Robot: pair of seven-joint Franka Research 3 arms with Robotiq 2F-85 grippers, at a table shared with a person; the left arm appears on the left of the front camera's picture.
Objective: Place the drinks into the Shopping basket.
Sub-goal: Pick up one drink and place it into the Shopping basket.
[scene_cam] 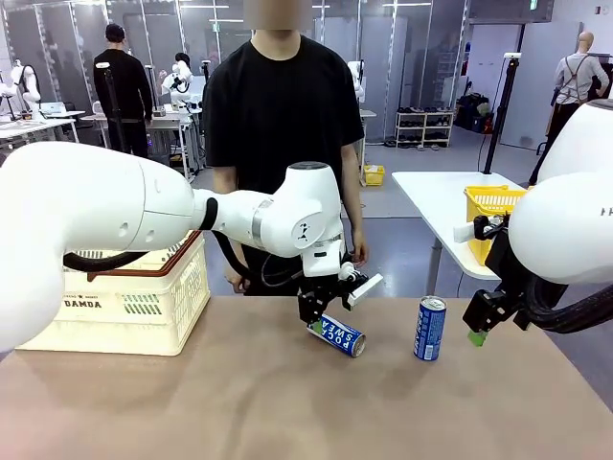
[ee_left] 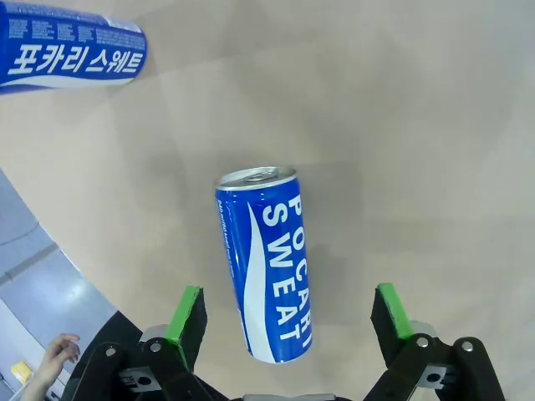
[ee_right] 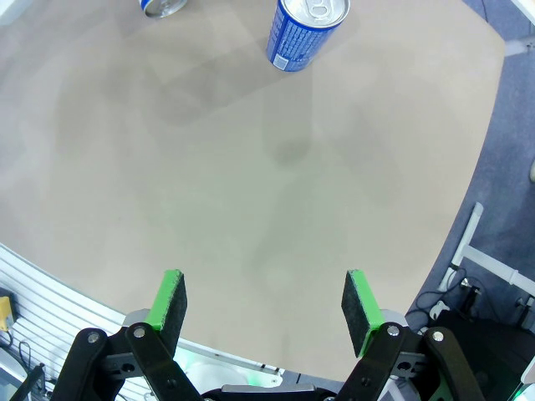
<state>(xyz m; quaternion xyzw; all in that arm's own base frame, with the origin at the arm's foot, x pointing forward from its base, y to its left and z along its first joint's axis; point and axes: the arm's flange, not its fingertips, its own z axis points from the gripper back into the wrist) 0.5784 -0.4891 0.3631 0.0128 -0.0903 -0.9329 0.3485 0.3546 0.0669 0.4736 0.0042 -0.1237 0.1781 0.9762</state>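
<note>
- Tabletop [scene_cam: 239, 402]: one tan surface runs the width of my front view, and everything for the job sits on it.
- Shopping basket [scene_cam: 134, 297]: one cream lattice basket with a brown rim, marked "DAMDA", stands on the tabletop's left side, well apart from the cans. I cannot tell from here what lies inside it.
- Person [scene_cam: 283, 105]: one, in a black shirt, stands at the far edge, between the basket and the cans.
- Left pincer [scene_cam: 318, 316] [ee_left: 288, 305]: I see it wide open, lowered over the lying can, with a green pad on each side of it. Both pads stand clear of the metal, so nothing is gripped.
- Right pincer [scene_cam: 476, 335] [ee_right: 263, 301]: it is spread wide and empty, hanging above bare tabletop just right of the upright can and touching nothing.
- Drinks: I count two blue cans with white lettering, both on the tabletop and outside the basket.
- Lying can [scene_cam: 337, 335] [ee_left: 266, 267]: it rests on its side near the middle, between the left pincer's fingers.
- Upright can [scene_cam: 430, 329] [ee_right: 305, 29]: it stands just to the right of the lying can, silver top up.
</note>
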